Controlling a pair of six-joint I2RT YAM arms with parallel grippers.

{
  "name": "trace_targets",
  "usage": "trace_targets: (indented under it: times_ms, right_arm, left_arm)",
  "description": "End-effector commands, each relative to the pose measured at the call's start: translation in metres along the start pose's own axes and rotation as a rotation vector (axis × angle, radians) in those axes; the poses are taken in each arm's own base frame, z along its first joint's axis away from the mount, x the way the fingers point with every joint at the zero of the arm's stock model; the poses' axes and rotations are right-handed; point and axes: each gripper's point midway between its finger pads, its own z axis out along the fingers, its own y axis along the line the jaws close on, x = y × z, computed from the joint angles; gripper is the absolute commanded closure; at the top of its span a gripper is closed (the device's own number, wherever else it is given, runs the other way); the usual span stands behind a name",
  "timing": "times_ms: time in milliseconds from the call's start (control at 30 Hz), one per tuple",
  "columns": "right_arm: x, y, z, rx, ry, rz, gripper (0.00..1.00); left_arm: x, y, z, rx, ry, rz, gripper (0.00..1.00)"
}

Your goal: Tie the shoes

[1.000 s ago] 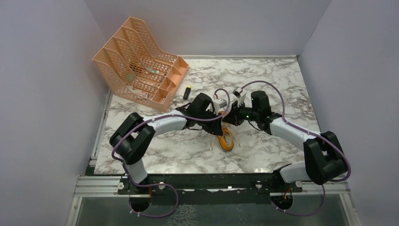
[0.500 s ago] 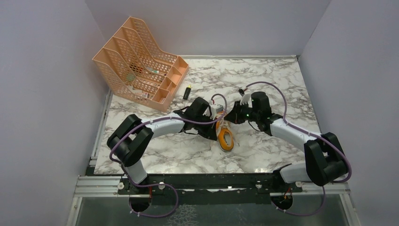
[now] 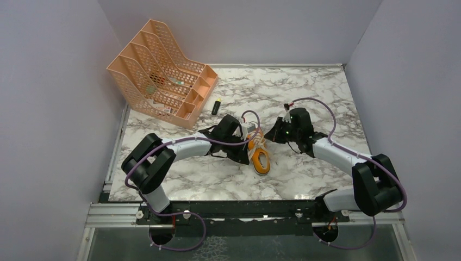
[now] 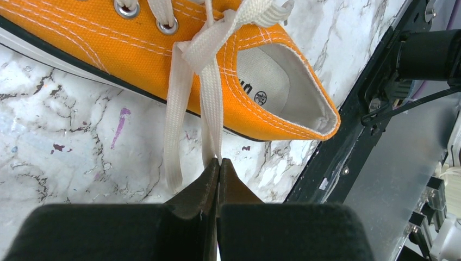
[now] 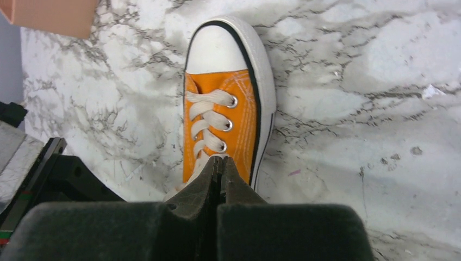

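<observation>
A: The sneaker [image 3: 260, 155] sits on its sole in the middle of the counter [image 3: 304, 92], heel end toward the arm bases. What is new around it?

B: More of it shows. A second ago both wrists were raised and crowded over it. Now they are lower and a little apart, so the orange upper and the white laces [image 4: 209, 98] lie open to the top camera.

A: And the grips?

B: The left hand [image 4: 218, 161] was partly open a second ago. It is now fully closed, with one lace strand running straight into its tips just beside the sneaker's side wall, so it seems pinched. The right hand [image 5: 220, 160] is closed as before. A lace leads from the last eyelets toward its tips, but I cannot tell whether it is actually gripped.

A: What does that mean for the tying?

B: By my reading, the left has only just taken its strand. The strands cross above the tongue, and bow loops show, so the bow is already formed.

A: Pose?

B: Both arms reach forward with elbows bowed outward and forearms angled in. The hands are low, one on each side of the sneaker's laced part.
</observation>
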Motion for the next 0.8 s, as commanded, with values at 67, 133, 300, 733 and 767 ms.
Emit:
trace_targets:
  times_ms: [67,133,300,733,767]
  right_arm:
    - [-0.002,-0.027,-0.005,0.176,-0.016,0.056,1.0]
    - [-0.002,-0.032,-0.006,0.198,-0.022,0.063,1.0]
    - [-0.002,-0.042,-0.01,0.24,-0.032,0.078,1.0]
    - [-0.01,-0.051,-0.016,0.28,-0.047,0.051,1.0]
    - [-0.012,-0.045,-0.014,0.238,-0.046,0.018,1.0]
  left_arm:
    - [0.0,-0.004,-0.005,0.005,-0.02,0.001,1.0]
    - [0.002,-0.002,-0.006,-0.007,-0.019,-0.006,1.0]
    - [0.008,0.008,-0.009,-0.057,0.001,-0.042,1.0]
    - [0.022,0.022,-0.02,-0.137,0.019,-0.059,1.0]
    - [0.022,0.022,-0.02,-0.133,0.018,-0.055,1.0]
